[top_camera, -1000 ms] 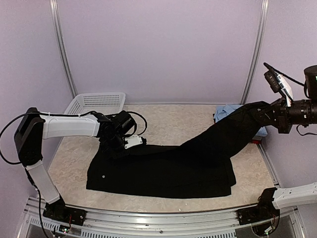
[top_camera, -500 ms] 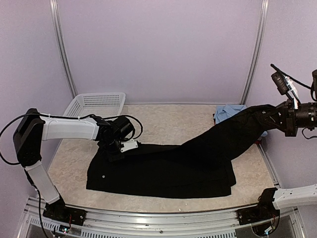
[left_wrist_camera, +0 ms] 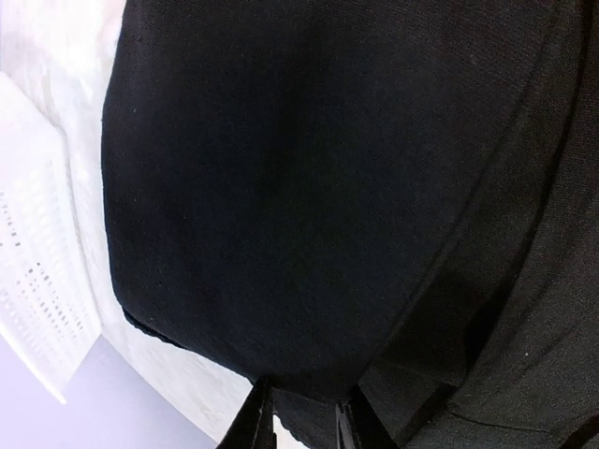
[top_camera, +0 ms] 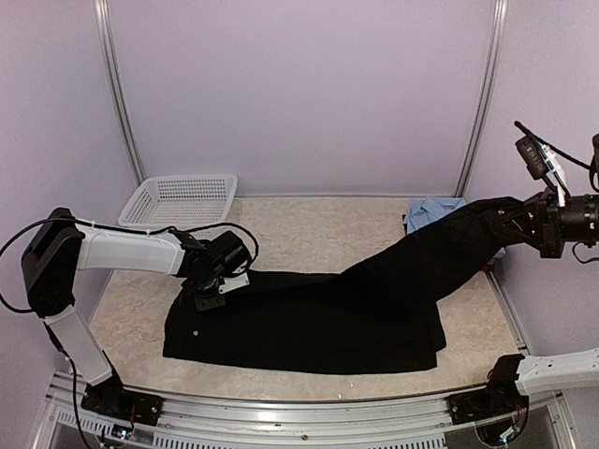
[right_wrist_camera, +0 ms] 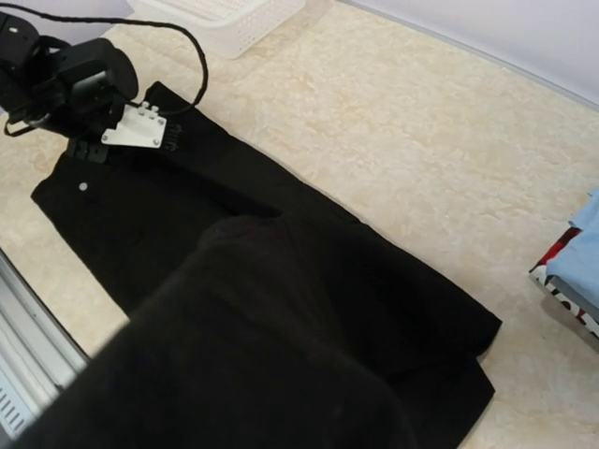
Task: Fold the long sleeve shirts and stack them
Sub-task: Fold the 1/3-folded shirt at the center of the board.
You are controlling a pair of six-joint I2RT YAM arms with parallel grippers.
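Black shirt (top_camera: 309, 323): body flat on tabletop (top_camera: 318, 234), just nearer than and right of basket (top_camera: 182, 198). One end is drawn up taut, far right of basket, into right tool (top_camera: 513, 221). Its fingers are hidden by cloth, judged pinching it. Left tool (top_camera: 208, 297), close to basket, nips fold at shirt edge. Light blue shirt (top_camera: 432, 208) far right of basket. Judged: cloth soft, light, limp, sags between holds. Take it at seams or corners, not mid-panel.

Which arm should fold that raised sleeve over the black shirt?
Right, probably: the right end effector holds the black shirt by its raised sleeve; the left end effector rests on its body.
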